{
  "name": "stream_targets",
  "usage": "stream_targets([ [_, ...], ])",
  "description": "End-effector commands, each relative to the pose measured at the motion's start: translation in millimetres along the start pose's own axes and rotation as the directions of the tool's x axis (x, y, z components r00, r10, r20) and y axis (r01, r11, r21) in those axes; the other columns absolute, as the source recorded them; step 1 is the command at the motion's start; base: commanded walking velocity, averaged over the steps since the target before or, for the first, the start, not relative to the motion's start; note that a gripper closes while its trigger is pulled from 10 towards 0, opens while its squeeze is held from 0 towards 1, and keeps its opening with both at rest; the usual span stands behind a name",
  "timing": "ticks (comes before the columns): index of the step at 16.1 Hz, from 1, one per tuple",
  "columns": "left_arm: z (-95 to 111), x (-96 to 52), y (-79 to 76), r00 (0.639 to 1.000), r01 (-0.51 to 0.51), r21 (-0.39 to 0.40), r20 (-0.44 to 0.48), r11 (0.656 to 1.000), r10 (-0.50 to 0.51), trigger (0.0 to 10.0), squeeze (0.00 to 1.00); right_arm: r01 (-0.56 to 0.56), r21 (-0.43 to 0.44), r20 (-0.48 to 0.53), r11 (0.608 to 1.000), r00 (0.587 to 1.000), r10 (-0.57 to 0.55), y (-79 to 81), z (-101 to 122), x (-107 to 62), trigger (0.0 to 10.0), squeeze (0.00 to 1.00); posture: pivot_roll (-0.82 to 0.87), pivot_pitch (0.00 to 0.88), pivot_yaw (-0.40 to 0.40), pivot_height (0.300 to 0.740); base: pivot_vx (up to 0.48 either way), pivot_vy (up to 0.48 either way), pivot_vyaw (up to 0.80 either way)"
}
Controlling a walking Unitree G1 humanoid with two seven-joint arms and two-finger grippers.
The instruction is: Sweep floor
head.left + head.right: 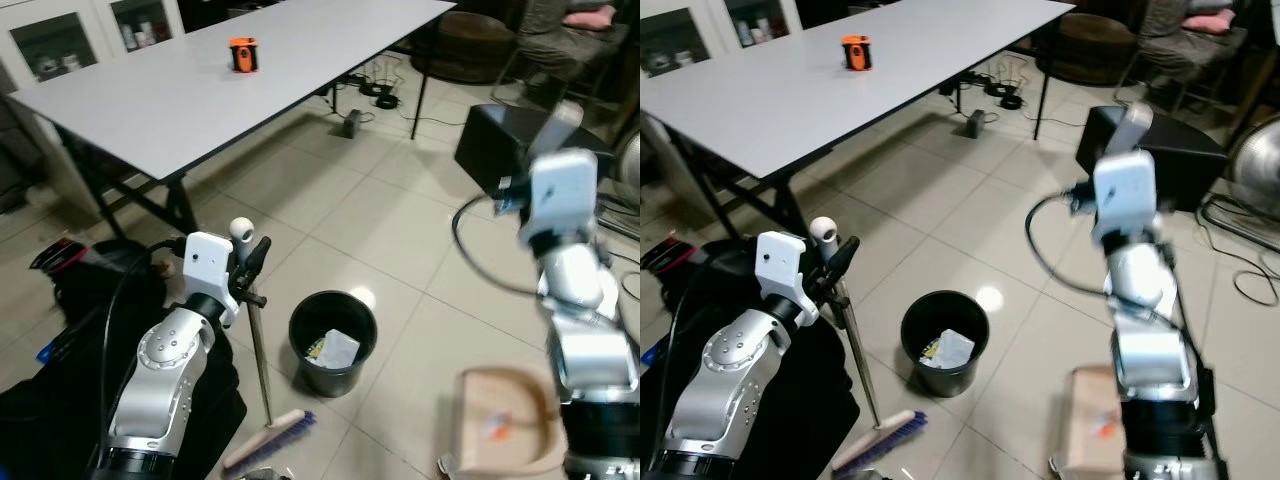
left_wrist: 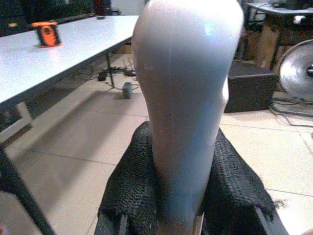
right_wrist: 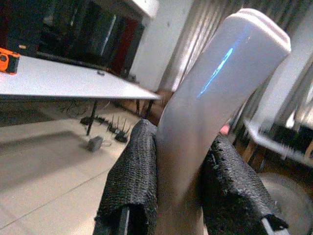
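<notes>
Dustpan (image 1: pixel 505 425): tan, low by robot's right side, handle (image 3: pixel 205 117) up in right gripper (image 3: pixel 178 196); jaws clamped on it.
Broom (image 1: pixel 268 440): brush head on floor tiles, front-left; thin pole up to white knob (image 1: pixel 240 229).
Left gripper (image 2: pixel 183 196): jaws clamped on broom top.
Bin (image 1: pixel 333 342): black, just right of pole, paper scraps inside.
Table (image 1: pixel 200 95): grey, farther back, orange item (image 1: pixel 243 54) on it.

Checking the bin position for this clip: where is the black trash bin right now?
The black trash bin stands on the tiled floor in the head views, centre-low, just right of the broom in the left gripper, left of the dustpan.
</notes>
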State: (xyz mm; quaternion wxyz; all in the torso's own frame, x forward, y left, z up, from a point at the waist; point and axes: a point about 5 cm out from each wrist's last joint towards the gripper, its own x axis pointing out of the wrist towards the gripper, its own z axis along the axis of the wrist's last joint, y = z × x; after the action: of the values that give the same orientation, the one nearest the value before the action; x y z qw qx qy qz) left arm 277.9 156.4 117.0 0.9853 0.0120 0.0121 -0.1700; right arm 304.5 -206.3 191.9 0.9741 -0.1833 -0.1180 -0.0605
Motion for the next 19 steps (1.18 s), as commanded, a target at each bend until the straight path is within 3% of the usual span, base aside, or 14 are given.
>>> stream_targets([
  [1,8,2.4,-0.7,0.999,-0.009,0.020,0.042,1.000,0.008,10.0,0.00,0.043,0.044,0.044,0.998,0.998,-0.045,-5.2,16,-1.0,10.0,0.00,0.00,0.000,0.010,0.740,0.000,0.000,0.00],
  [3,12,3.3,-1.8,0.998,-0.017,0.016,0.059,1.000,0.016,10.0,0.00,0.037,0.048,0.030,0.998,0.999,-0.038,-1.7,13,-6.9,10.0,0.00,0.00,0.000,0.014,0.740,0.000,0.000,-0.80],
  [7,3,3.0,-2.4,0.997,0.071,0.048,-0.004,0.996,-0.071,10.0,0.00,0.040,0.058,0.001,0.998,0.999,-0.040,3.3,11,-14.7,10.0,0.00,-0.01,0.000,0.061,0.740,0.000,0.000,-0.80],
  [12,-4,-4.3,-5.1,0.991,0.131,0.047,-0.047,0.990,-0.129,10.0,0.00,0.042,0.097,-0.069,0.994,0.997,-0.036,4.6,2,-19.2,10.0,0.00,0.00,0.000,0.025,0.740,0.000,0.000,-0.80],
  [16,-3,-4.7,-2.9,0.998,0.060,0.012,-0.009,0.998,-0.060,10.0,0.00,0.020,0.059,-0.055,0.998,0.998,-0.017,4.6,3,-13.4,10.0,0.00,0.01,0.000,0.021,0.740,0.000,0.000,-0.80],
  [19,-4,2.0,-2.7,0.998,0.063,0.011,0.001,0.998,-0.063,10.0,0.00,0.059,0.006,-0.034,0.998,0.998,-0.059,-9.1,9,-10.3,10.0,0.00,0.00,0.000,0.034,0.740,0.000,0.000,-0.80],
])
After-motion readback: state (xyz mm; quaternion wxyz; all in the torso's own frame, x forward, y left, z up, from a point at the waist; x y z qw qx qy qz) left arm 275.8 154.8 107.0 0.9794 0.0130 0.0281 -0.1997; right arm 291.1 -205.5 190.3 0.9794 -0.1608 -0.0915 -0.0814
